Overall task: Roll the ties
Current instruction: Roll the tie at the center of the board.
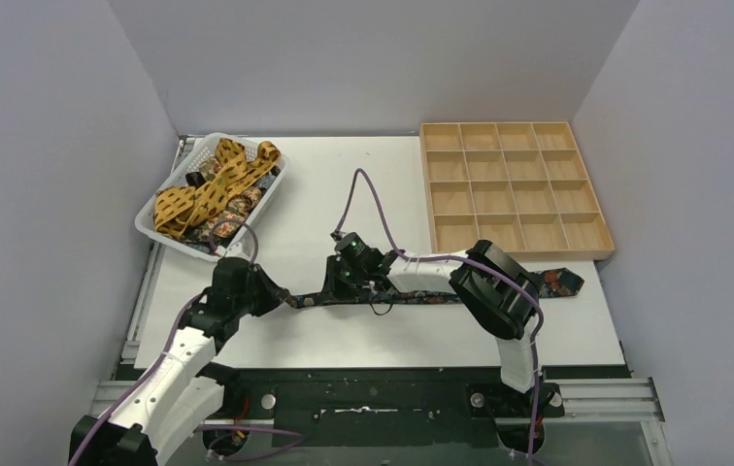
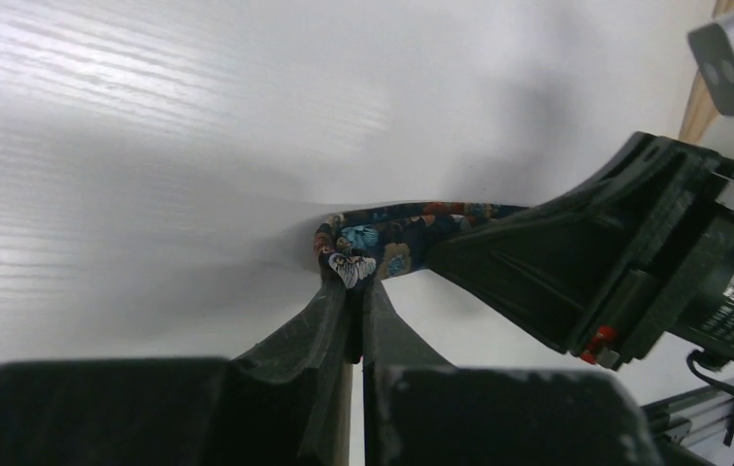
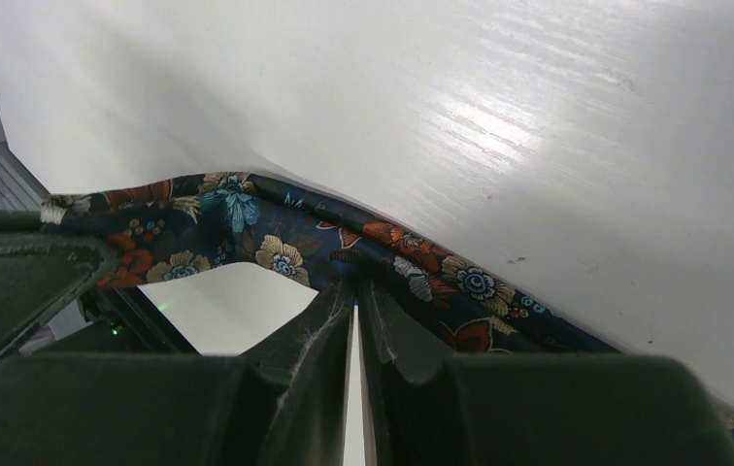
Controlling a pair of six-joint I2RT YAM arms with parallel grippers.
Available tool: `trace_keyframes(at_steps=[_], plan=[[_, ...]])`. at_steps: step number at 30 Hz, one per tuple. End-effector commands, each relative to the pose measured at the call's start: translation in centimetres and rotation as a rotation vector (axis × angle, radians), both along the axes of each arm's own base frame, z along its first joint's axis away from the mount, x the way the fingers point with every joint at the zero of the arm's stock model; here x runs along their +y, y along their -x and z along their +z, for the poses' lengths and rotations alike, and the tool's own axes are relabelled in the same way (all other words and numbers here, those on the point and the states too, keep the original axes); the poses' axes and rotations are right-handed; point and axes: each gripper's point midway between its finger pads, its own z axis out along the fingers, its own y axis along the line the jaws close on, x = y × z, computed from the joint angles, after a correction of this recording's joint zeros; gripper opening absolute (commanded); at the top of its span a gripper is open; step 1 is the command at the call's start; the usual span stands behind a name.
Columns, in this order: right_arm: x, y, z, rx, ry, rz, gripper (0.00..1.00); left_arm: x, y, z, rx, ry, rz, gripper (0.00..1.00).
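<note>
Left gripper (image 2: pixel 353 291) pressed together on the narrow end of one dark floral tie (image 1: pixel 562 282); right gripper (image 3: pixel 355 291) pinches the same tie just beside. Tie lies across table (image 1: pixel 305 204) front, middle hidden behind right arm (image 1: pixel 441 272). One basket (image 1: pixel 147 223): tangled ties (image 1: pixel 208 189), count unclear. One wooden tray (image 1: pixel 514 189), sixteen compartments.

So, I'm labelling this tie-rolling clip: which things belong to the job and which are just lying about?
Job: floral tie, pinched by left hand and right hand; ties in basket.
Lying about: wooden tray; purple cables.
</note>
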Motion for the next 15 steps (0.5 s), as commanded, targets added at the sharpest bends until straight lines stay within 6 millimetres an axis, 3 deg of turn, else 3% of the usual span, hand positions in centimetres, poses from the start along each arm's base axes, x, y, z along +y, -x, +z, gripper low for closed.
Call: trace_keyframes(at_steps=[1,5,11,15], plan=[[-0.8,-0.1,-1.7,0.021,0.062,-0.021,0.11,-2.6,-2.0,4.6,-0.158,0.043,-0.1,0.0],[-0.8,-0.3,-1.5,0.028,0.047,-0.027,0.11,-4.3,-2.0,5.1,-0.187,0.045,-0.155,0.0],[-0.3,-0.4,-0.5,0.027,0.0,-0.021,0.11,-7.1,-1.6,3.8,-0.159,-0.005,-0.235,0.0],[-0.2,-0.5,0.2,0.027,-0.022,-0.019,0.11,-9.0,-1.7,3.9,-0.175,-0.006,-0.287,0.0]])
